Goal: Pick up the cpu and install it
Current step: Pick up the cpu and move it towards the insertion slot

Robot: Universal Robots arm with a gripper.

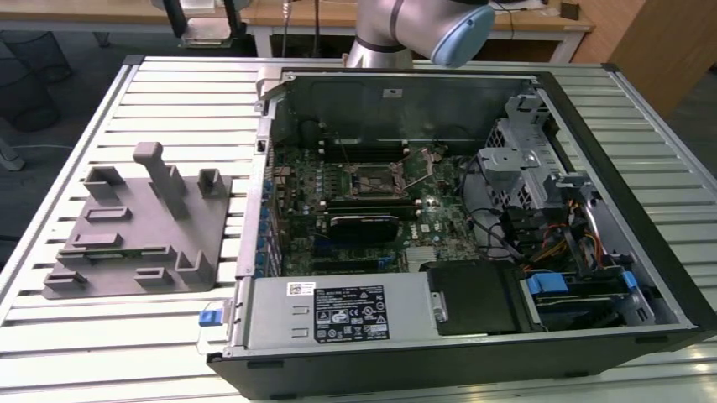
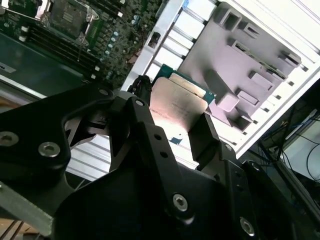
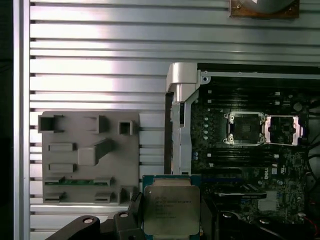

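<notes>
Grey plastic tray with upright pegs (image 1: 134,227) lies on the exterior view's left of the slatted metal table (image 1: 168,92). Off its edge and up in the air is the small flat square cpu with a pale silver metal top (image 3: 171,210). The black gripper (image 2: 172,112) has it, with the two black fingers (image 2: 142,125) clamped on opposite edges and the lid left bare between them.

On the exterior view's right sits the open black computer case (image 1: 661,252), its green motherboard (image 1: 448,218) exposed. The square cpu socket (image 3: 245,127) is empty and its metal load plate (image 3: 283,130) is flipped open beside it.

My read is that the chip is being carried, well clear of the socket. To do this well, keep the pinch on the edges only, keep the chip level, and avoid any twist in the grip.

In the first wrist view the silver top faces the camera, so it looks lid-up and roughly flat. Being square, it has no real long axis. Its edges run about parallel to the table slats and the socket's sides.
</notes>
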